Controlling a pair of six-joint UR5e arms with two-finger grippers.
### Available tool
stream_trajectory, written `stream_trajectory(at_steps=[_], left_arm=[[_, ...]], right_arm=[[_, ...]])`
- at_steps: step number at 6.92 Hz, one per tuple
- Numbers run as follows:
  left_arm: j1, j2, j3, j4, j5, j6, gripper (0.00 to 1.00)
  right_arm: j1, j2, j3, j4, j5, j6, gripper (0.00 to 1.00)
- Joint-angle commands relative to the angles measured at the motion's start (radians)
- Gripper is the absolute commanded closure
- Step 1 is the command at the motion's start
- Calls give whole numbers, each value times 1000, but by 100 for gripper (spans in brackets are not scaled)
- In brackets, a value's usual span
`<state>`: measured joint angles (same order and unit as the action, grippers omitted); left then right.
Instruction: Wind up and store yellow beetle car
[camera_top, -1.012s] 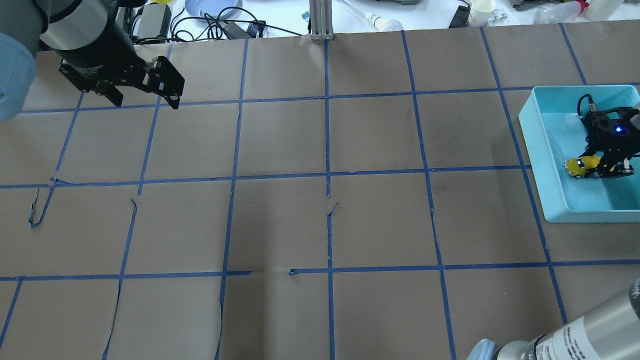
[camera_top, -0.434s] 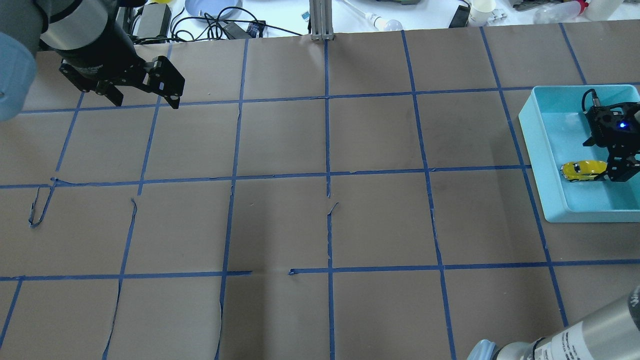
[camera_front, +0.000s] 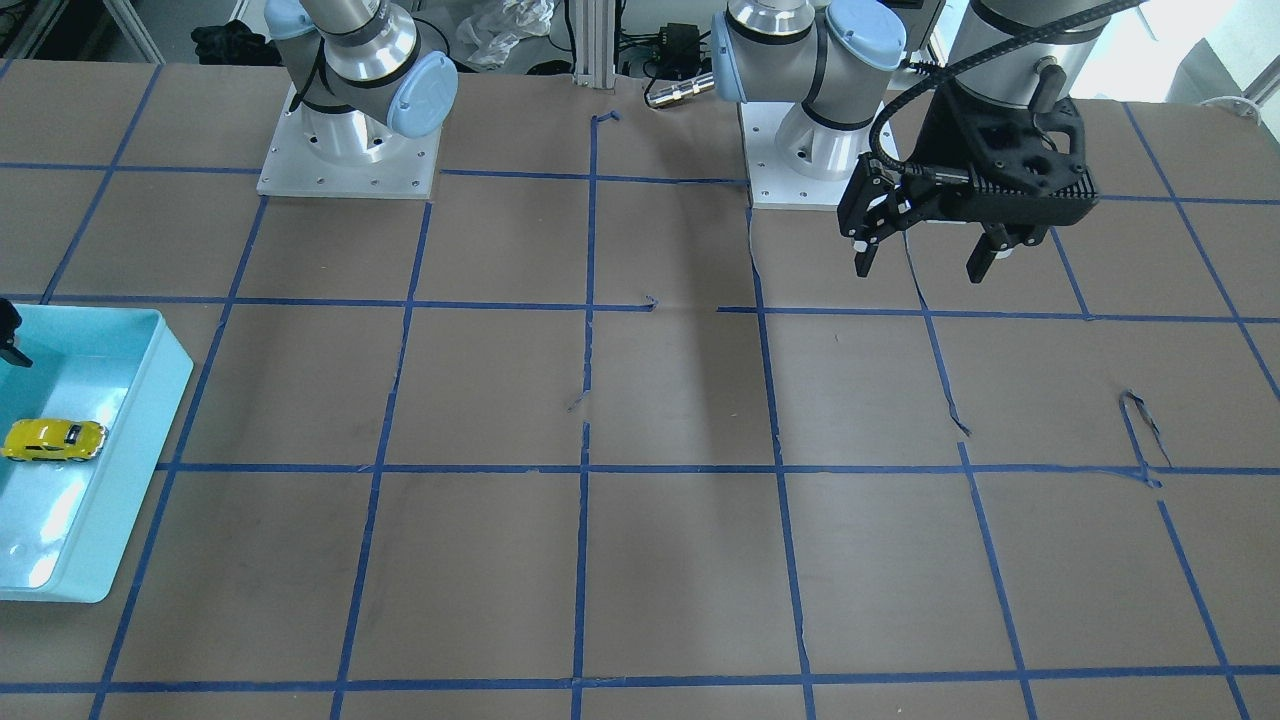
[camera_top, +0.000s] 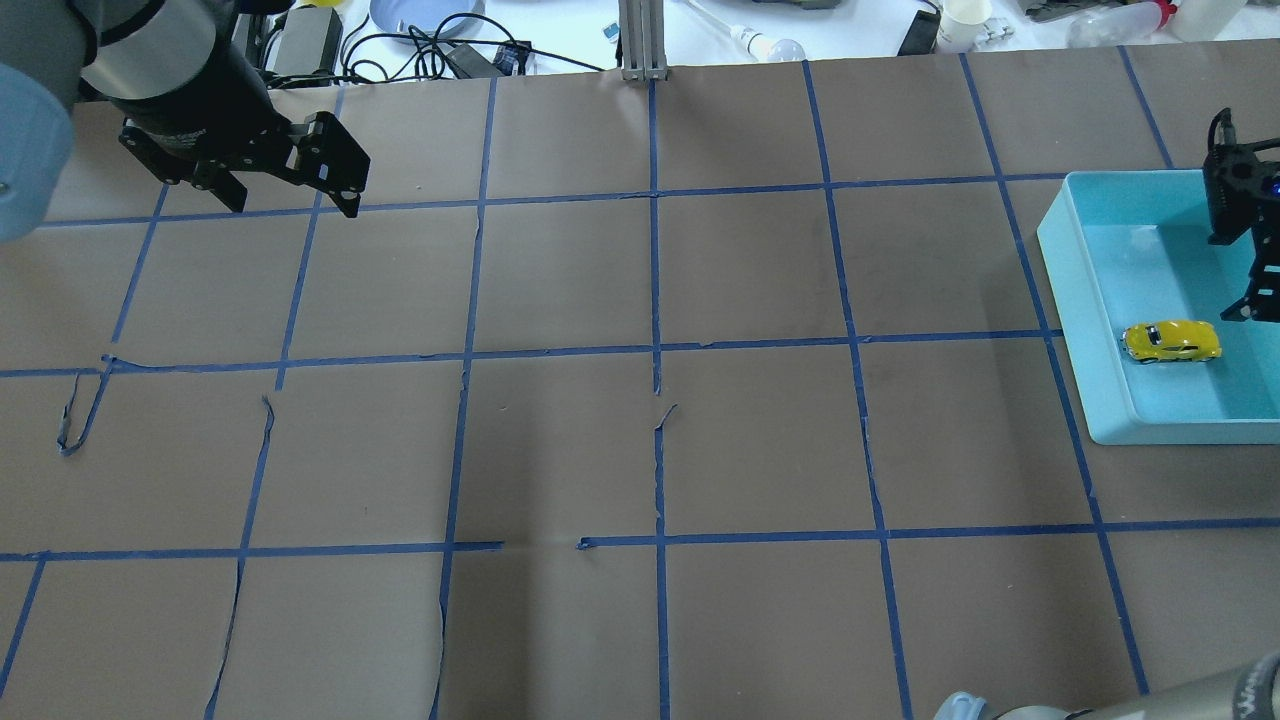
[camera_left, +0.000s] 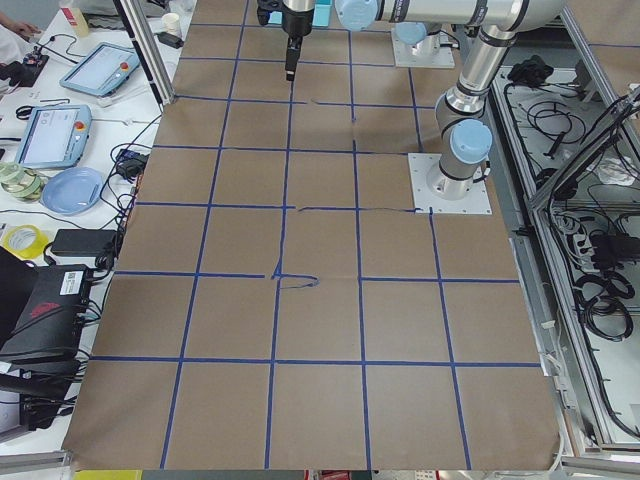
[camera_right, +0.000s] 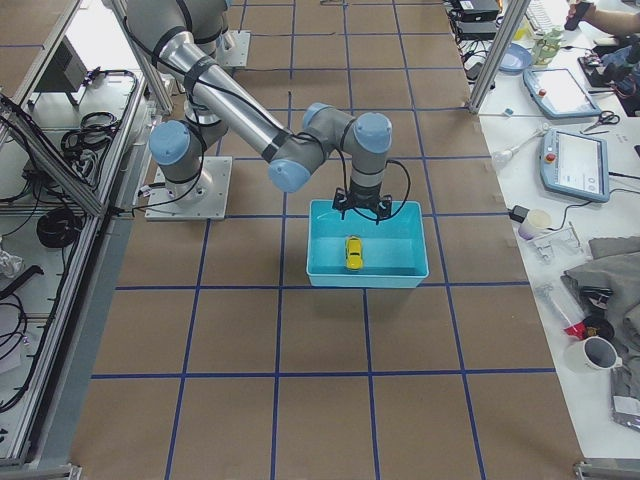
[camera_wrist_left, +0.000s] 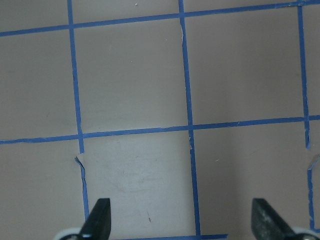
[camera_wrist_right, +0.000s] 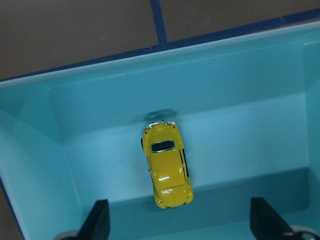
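Note:
The yellow beetle car (camera_top: 1170, 341) stands on its wheels on the floor of a teal tray (camera_top: 1180, 430) at the table's right side. It also shows in the front view (camera_front: 55, 440), the right side view (camera_right: 354, 252) and the right wrist view (camera_wrist_right: 166, 167). My right gripper (camera_top: 1262, 300) is open and empty, above the tray and clear of the car; its fingertips (camera_wrist_right: 97, 220) frame the car from above. My left gripper (camera_top: 290, 200) is open and empty, hanging over bare table at the far left (camera_front: 920, 268).
Brown paper with a blue tape grid covers the table. A metal post (camera_top: 640, 40) stands at the far edge. Cables, a blue plate (camera_top: 420, 15) and a cup (camera_top: 965, 20) lie beyond that edge. The tray's walls (camera_wrist_right: 200, 75) surround the car.
My right gripper has let go of the yellow car and risen away from it toward the tray's far side. The car now rests alone on the tray floor. The left arm has not moved.

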<state>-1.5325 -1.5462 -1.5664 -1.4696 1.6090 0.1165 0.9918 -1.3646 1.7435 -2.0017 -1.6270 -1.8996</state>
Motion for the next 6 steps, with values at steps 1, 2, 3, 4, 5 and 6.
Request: stream_trajectory(at_steps=[1, 2, 3, 4, 5, 6], left_arm=[[0, 0, 0, 0, 0, 0, 0], [3, 3, -4, 0, 0, 2, 0], [5, 6, -7, 0, 0, 24, 0], [6, 6, -11, 0, 0, 26, 0], [5, 6, -11, 0, 0, 26, 0], [8, 6, -6, 0, -1, 26, 0]], right_arm=[[97, -79, -176, 297, -2, 227, 0], [147, -83, -274, 404, 1, 366, 0], [207, -85, -312, 423, 1, 548, 0], [276, -87, -317, 431, 4, 762, 0], [345, -94, -317, 429, 9, 919, 0], [422, -96, -317, 429, 6, 1093, 0]])
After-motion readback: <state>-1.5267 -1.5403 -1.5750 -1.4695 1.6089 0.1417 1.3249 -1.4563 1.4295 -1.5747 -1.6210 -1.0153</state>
